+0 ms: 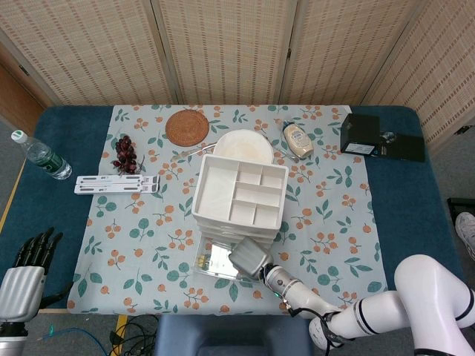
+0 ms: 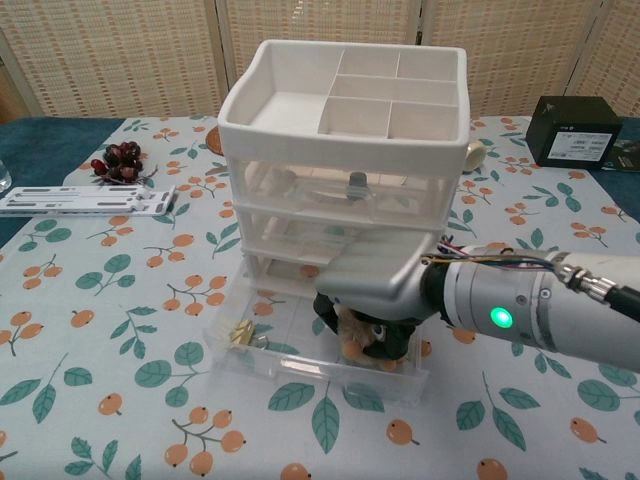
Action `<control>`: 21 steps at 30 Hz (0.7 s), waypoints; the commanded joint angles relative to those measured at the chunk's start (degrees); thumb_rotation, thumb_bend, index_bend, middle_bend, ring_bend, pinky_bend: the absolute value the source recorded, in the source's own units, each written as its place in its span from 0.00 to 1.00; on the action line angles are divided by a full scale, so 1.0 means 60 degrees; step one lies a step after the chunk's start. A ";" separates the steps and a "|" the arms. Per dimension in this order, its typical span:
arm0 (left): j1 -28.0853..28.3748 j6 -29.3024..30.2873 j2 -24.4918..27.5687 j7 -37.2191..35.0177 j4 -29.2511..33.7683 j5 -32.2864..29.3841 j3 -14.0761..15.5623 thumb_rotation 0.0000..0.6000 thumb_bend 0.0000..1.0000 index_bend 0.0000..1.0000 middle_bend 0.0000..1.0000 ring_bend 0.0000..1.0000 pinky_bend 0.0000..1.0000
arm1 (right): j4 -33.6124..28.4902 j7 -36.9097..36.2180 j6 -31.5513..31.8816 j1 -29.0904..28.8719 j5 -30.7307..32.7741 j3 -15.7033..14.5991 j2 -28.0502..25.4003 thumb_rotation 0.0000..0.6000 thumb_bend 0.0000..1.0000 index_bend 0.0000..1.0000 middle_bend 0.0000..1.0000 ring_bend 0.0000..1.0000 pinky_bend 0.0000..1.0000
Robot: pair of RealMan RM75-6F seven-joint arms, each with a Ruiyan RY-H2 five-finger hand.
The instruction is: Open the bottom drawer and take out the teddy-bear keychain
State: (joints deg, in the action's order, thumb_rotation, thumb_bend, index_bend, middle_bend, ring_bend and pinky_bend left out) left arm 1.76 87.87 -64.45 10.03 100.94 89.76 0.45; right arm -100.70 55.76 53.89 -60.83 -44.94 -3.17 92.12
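Note:
The white drawer unit (image 2: 340, 150) stands mid-table with its clear bottom drawer (image 2: 300, 360) pulled out toward me. The brown teddy-bear keychain (image 2: 358, 338) lies in the drawer's right half, mostly covered. My right hand (image 2: 375, 295) reaches down into the drawer and its fingers curl around the bear. From the head view the right hand (image 1: 250, 257) covers the open drawer (image 1: 211, 261) and the bear is hidden. My left hand (image 1: 26, 274) hangs off the table's left front corner, fingers apart, holding nothing.
A small gold item (image 2: 240, 335) lies in the drawer's left half. Grapes (image 1: 124, 152), a white strip (image 1: 116, 184), a woven coaster (image 1: 186, 127), a plate (image 1: 243, 146), a bottle (image 1: 298, 139), a black box (image 1: 381, 138) and a water bottle (image 1: 38, 156) sit farther back.

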 commanded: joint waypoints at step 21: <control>0.0012 -0.0010 0.0011 -0.0057 -0.0012 0.0002 -0.0026 1.00 0.20 0.05 0.00 0.01 0.07 | -0.0006 -0.0153 0.0399 0.0201 -0.0683 -0.0223 0.0082 1.00 0.77 0.73 1.00 1.00 1.00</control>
State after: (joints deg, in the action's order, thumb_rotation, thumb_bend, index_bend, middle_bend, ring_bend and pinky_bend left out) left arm 1.83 87.81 -64.39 9.68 100.87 89.77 0.29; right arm -100.70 54.91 56.25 -59.68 -48.98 -4.49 92.63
